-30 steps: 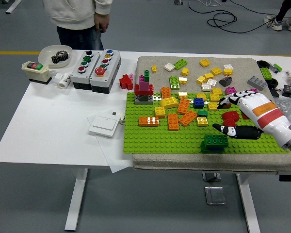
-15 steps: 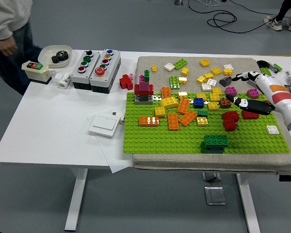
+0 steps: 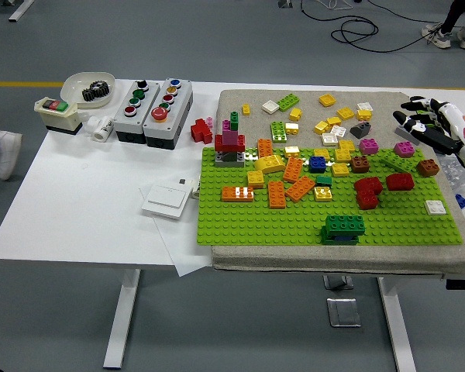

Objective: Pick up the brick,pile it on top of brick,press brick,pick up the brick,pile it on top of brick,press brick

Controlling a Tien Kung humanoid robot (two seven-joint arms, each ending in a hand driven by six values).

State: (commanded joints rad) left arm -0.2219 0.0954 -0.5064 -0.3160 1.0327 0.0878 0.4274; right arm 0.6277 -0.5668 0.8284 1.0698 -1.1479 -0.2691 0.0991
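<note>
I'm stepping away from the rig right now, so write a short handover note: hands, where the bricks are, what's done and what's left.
Right hand: open, empty, at the table's far right edge above the mat. Left hand: out of view.
Bricks: dark green stack stands near the green baseplate's front edge; red bricks sit right of centre; the rest lie scattered loose.
Done: the green stack looks piled. I can't tell if it was pressed.
Left: likely pick another brick, pile it, press.

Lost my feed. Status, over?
Right hand open, empty, at far right edge. Left arm out of view. Green brick stack sits on baseplate, nothing blocking.
</note>
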